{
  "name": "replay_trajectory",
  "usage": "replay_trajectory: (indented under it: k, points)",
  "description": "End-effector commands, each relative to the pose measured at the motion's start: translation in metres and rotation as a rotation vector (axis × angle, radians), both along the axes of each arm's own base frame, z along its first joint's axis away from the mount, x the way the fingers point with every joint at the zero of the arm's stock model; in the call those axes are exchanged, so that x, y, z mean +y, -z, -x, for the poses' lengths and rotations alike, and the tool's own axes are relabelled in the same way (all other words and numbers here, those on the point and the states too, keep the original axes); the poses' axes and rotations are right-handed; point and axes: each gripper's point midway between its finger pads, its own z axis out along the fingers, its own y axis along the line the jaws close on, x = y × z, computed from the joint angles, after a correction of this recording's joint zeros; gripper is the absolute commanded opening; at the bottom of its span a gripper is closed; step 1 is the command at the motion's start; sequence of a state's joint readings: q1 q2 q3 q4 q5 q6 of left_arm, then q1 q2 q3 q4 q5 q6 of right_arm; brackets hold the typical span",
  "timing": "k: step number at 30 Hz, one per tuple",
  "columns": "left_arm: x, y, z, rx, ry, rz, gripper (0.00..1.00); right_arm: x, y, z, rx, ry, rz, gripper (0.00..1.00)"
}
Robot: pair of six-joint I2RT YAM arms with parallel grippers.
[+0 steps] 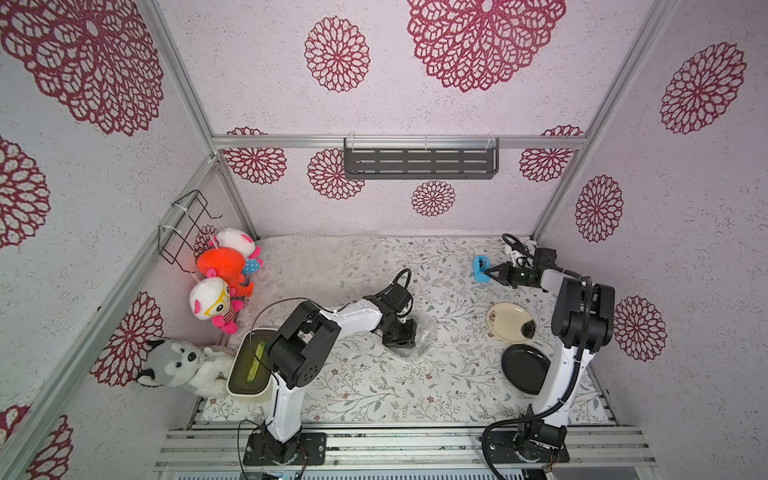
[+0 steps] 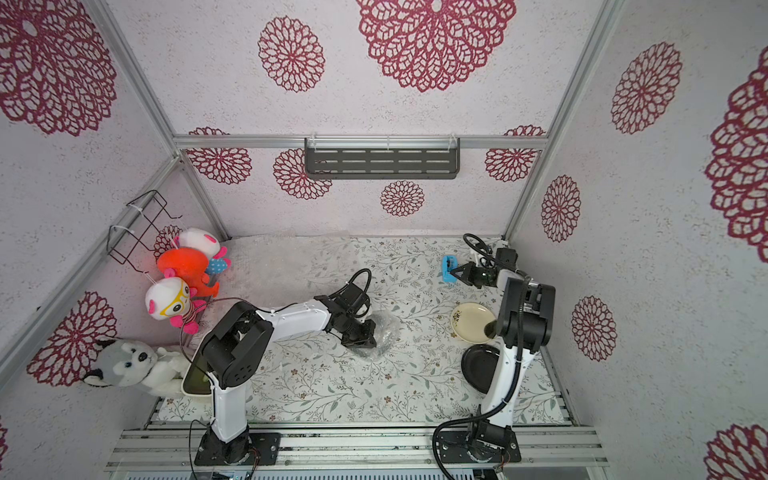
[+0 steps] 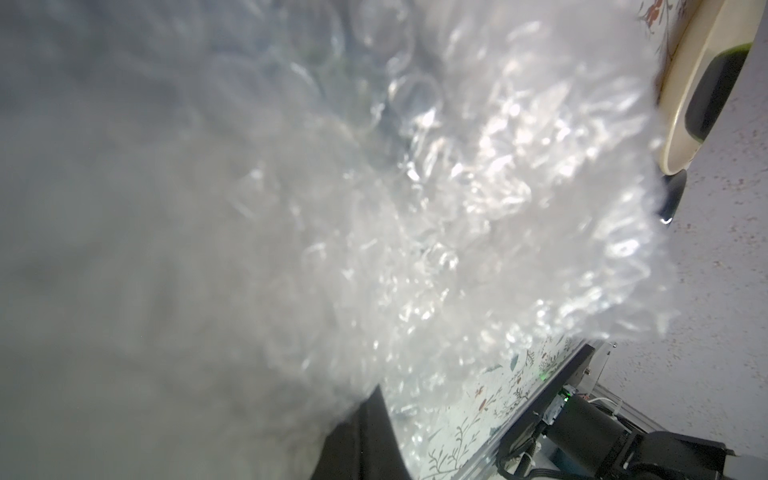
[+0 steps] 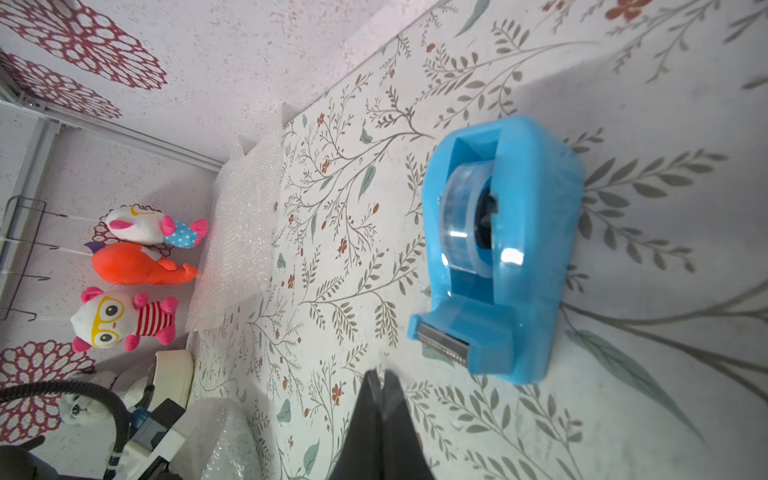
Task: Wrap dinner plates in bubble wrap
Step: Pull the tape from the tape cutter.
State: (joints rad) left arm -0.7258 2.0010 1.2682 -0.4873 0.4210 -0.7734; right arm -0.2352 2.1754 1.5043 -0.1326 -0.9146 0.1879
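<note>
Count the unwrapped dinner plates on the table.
2: the cream plate on the right; the black plate beside it, nearer the front edge. Another may hide inside the crumpled bubble wrap.

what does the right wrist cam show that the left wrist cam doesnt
Only the right wrist view: the blue tape dispenser, the shut right gripper, the plush toys and a flat bubble wrap sheet. Only the left wrist view: the cream plate and a sliver of the black plate. Both: the crumpled bubble wrap bundle and the floral table cover.
</note>
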Motion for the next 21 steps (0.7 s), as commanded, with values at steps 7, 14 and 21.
replay_trajectory:
  k: [7,14,21]
  points:
    - [0.038,0.045,0.023,0.094,-0.007,-0.196,0.0,-0.017,-0.048,-0.033,-0.011,0.124,-0.011,0.0]
    - [0.037,0.045,0.023,0.096,-0.008,-0.191,0.0,-0.007,-0.068,-0.003,-0.021,0.161,-0.011,0.0]
    - [0.036,0.046,0.024,0.1,-0.001,-0.185,0.0,0.009,-0.053,0.056,0.033,0.203,0.0,0.0]
